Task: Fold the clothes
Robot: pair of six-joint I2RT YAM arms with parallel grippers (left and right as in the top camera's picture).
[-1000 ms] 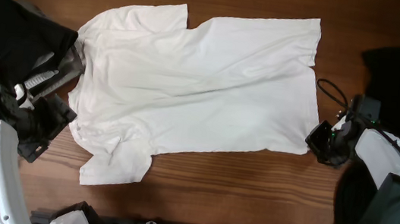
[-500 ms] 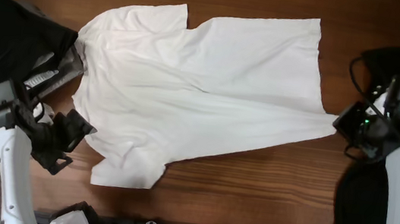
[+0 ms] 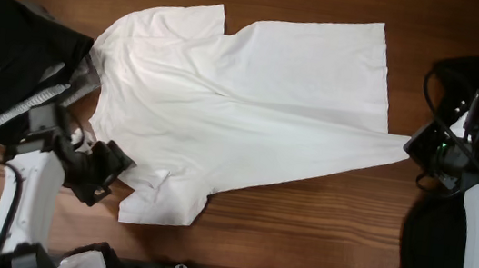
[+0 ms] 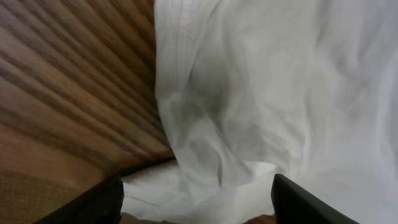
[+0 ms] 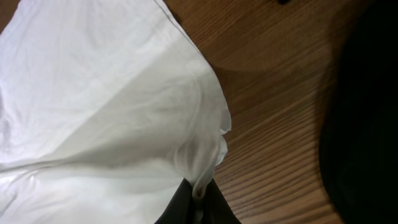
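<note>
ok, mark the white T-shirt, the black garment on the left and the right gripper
white T-shirt [image 3: 243,107], overhead view, middle of its body.
black garment [image 3: 11,51], overhead view, middle of the fabric.
right gripper [image 5: 198,199], right wrist view, fingertips pinching the T-shirt's corner.

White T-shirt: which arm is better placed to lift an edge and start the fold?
Right. The right end effector is shut on the white T-shirt's hem corner, with the fabric pulled taut. The left end effector is open at the sleeve, gripping nothing.

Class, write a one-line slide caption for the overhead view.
White T-shirt spread on a table, right gripper pinching one corner, left gripper open at the opposite edge.
</note>
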